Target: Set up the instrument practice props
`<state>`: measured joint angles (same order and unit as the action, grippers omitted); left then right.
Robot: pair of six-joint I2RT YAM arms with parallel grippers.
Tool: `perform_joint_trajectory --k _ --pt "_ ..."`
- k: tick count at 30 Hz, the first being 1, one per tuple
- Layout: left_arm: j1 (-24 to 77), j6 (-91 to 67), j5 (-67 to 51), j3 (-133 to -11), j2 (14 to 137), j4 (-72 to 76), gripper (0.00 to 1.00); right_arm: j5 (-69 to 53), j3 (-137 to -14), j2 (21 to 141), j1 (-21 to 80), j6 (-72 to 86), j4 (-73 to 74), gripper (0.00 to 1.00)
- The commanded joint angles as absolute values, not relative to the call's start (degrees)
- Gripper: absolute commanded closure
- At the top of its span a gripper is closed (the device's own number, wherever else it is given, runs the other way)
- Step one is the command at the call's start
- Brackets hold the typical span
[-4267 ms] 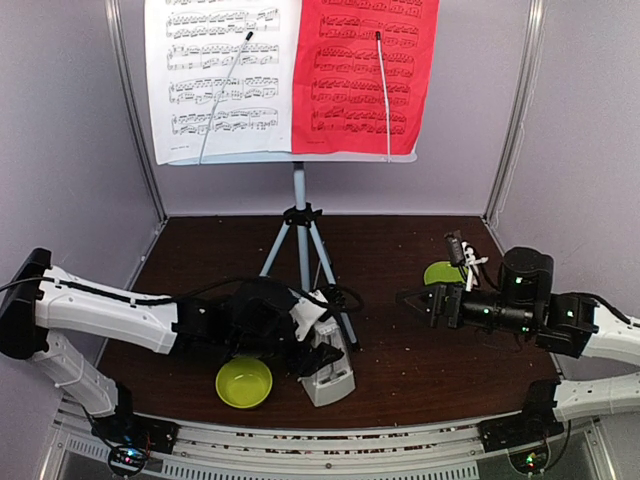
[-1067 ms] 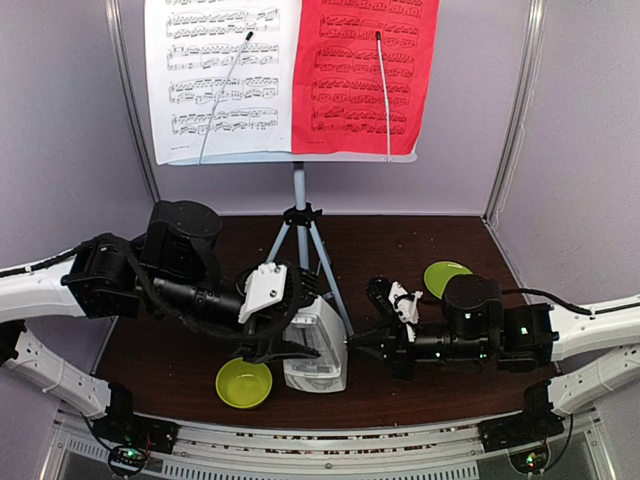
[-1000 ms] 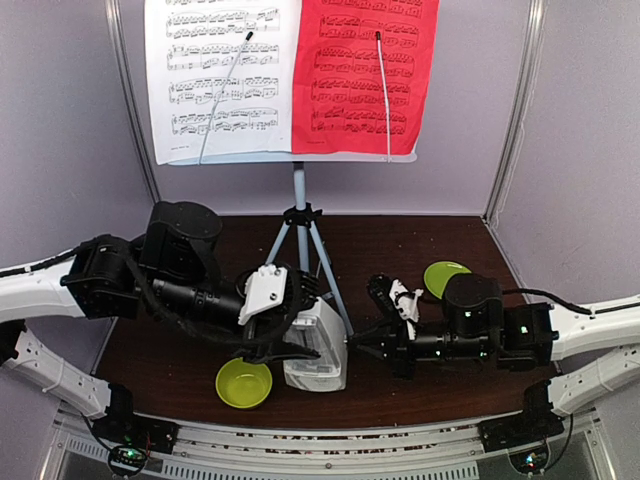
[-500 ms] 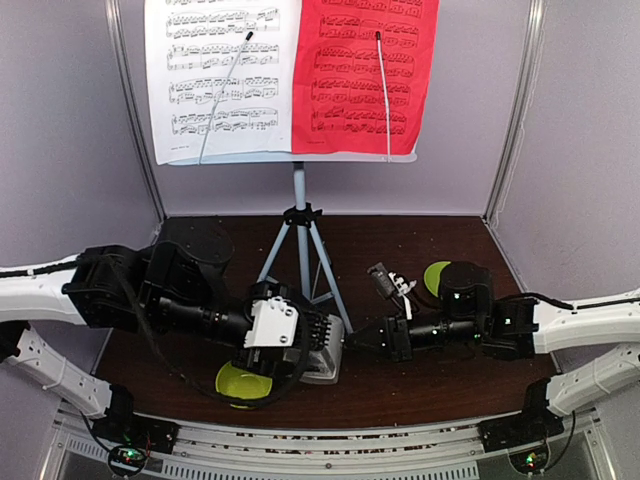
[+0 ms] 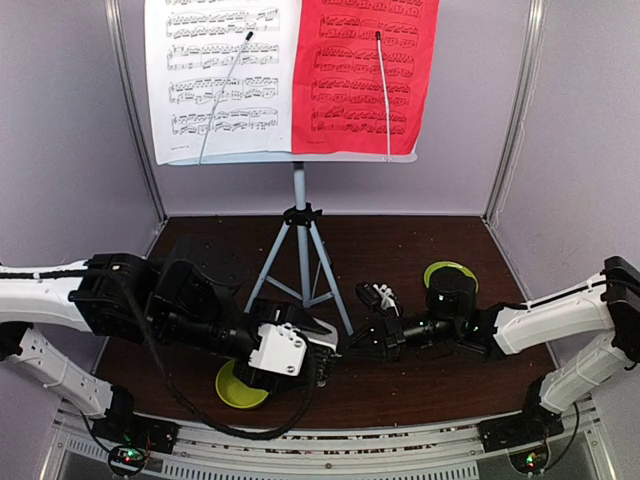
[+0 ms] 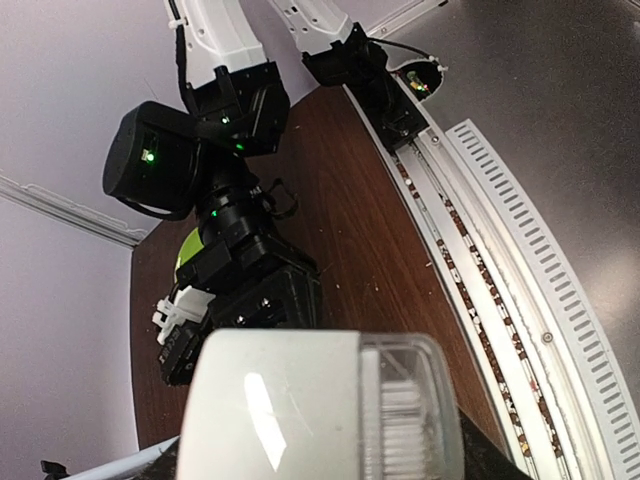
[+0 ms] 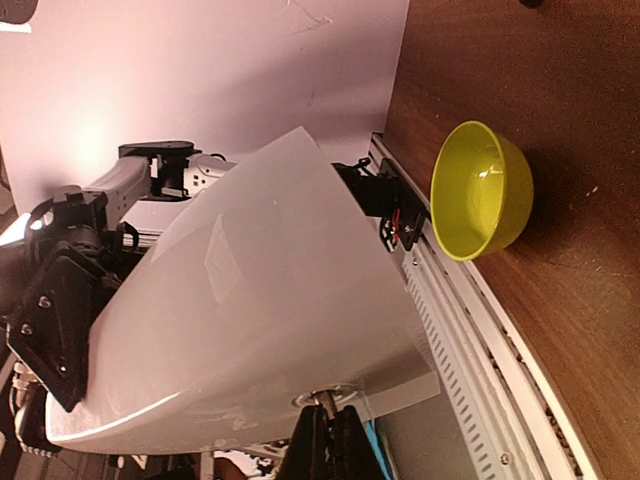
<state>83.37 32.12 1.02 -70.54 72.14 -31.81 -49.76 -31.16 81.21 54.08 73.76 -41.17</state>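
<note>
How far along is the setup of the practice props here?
Done: the stand is upright at the back with the white page and red page on it. In hand: the left tool holds the metronome, with the right tool at its other side. Left: standing it on the table and letting go.

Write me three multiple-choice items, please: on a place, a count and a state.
1. Where is the lime-green bowl? A) in front, left of the tripod legs B) on the music stand C) back right corner
2. How many sheet-music pages does the music stand hold? A) one B) two C) four
3. The tripod legs are: A) folded B) spread C) lying flat
Key: 1 A, the top view shows it there; 2 B, one white, one red; 3 B, they splay apart.
</note>
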Motion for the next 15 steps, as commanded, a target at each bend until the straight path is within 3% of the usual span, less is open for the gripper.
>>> perform_joint_trajectory --k 1,9,15 --pt "84.3 36.3 0.0 -71.4 70.9 -18.7 0.82 -51.2 -29.0 85.2 53.4 92.5 -60.4 1.0" --pt "84.3 36.1 -2.3 -70.2 70.1 -18.4 0.83 -49.4 -28.4 94.0 53.3 113.0 -84.3 1.0" --pt "83.6 31.7 -2.0 -68.3 69.4 -16.7 0.85 -49.7 -28.1 91.9 53.3 108.5 -77.6 1.0"
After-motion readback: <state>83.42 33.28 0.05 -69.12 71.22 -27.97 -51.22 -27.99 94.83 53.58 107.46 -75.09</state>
